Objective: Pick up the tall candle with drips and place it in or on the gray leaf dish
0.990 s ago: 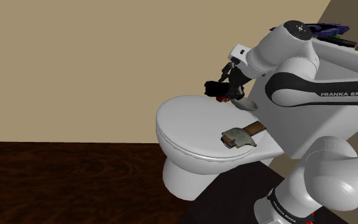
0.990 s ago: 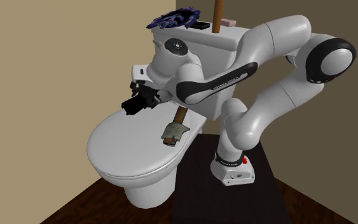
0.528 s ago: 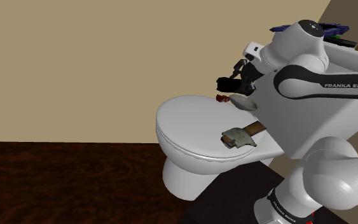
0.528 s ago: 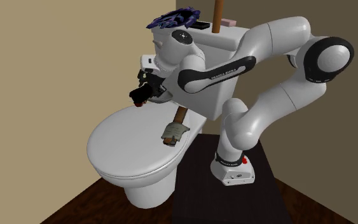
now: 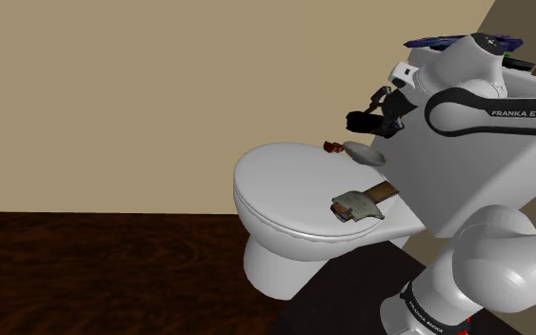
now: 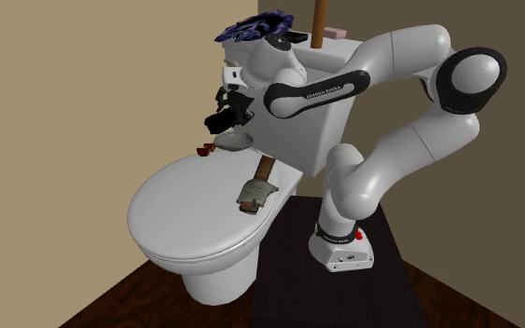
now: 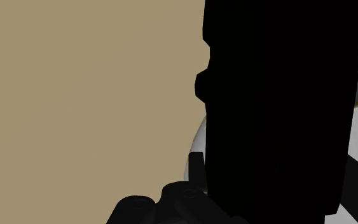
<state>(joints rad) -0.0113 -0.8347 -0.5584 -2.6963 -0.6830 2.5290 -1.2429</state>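
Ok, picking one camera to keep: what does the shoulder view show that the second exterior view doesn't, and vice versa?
Shoulder view: a wide run of dark floor. Second exterior view: the whole arm arching from its stand, a pink box on the tank. Both: gripper over the gray dish, small red object beside it on the toilet lid.

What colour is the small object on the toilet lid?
The small object is dark red, best seen in the shoulder view.

1. Toilet lid (image 5: 289,186): smooth white, soft sheen.
2. Floor (image 5: 94,276), 8 o'clock of the lid in the shoulder view: dark wood, visible grain.
3. Wall (image 5: 113,86): flat matt tan.
4. Arm (image 6: 405,144) shell: smooth glossy white.
5. Leaf dish (image 5: 363,152): plain matt grey.
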